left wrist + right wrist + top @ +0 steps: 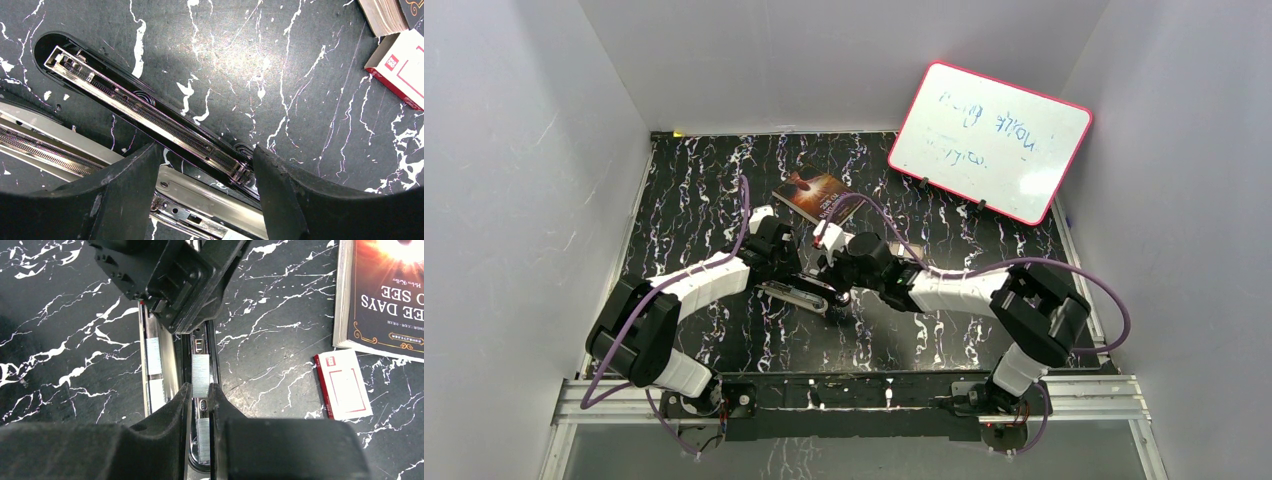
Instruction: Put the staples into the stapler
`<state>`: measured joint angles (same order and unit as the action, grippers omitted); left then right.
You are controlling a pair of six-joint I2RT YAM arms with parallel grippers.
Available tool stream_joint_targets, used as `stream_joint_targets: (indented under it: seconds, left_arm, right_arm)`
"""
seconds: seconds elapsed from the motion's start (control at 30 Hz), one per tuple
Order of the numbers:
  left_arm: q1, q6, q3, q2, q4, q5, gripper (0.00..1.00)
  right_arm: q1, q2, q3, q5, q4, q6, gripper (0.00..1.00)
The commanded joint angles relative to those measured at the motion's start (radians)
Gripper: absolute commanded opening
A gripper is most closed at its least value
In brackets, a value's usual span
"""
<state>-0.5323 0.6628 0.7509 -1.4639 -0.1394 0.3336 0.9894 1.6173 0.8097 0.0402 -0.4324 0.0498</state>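
The stapler (796,293) lies opened flat mid-table, its black cover (140,107) beside its metal magazine (50,145). My left gripper (206,149) stands open and wide over the hinge end. One finger lies across the magazine and the other is against the cover's end. My right gripper (200,387) is shut on a short silver strip of staples (200,370), which sticks out past the fingertips in line with the stapler's channel (202,440) below. The white-and-red staple box (345,385) lies to the right of the stapler.
A dark paperback book (814,195) lies just behind the stapler, next to the staple box (829,235). A pink-framed whiteboard (989,140) leans at the back right. White walls enclose the black marbled table (694,190). The two arms meet over the stapler.
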Motion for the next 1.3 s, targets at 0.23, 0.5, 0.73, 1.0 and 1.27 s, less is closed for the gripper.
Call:
stream_joint_targets:
  seconds: [0.23, 0.5, 0.73, 1.0, 1.27]
  left_arm:
    - [-0.005, -0.01, 0.012, 0.015, -0.056, 0.019, 0.66]
    - [-0.004, -0.012, 0.01, 0.016, -0.051, 0.02, 0.66]
    - [-0.003, -0.014, 0.01, 0.019, -0.052, 0.022, 0.67]
    - [-0.004, -0.017, 0.007, 0.02, -0.052, 0.024, 0.67]
    - [-0.004, -0.017, 0.009, 0.022, -0.055, 0.024, 0.67]
  right_arm:
    - [-0.033, 0.09, 0.149, 0.026, 0.134, -0.009, 0.0]
    - [-0.034, 0.114, 0.175, 0.045, 0.16, -0.017, 0.0]
    - [-0.034, 0.114, 0.178, 0.064, 0.162, -0.021, 0.0]
    - [-0.035, 0.117, 0.176, 0.082, 0.166, -0.033, 0.0]
    - [-0.035, 0.148, 0.191, 0.071, 0.196, -0.039, 0.0]
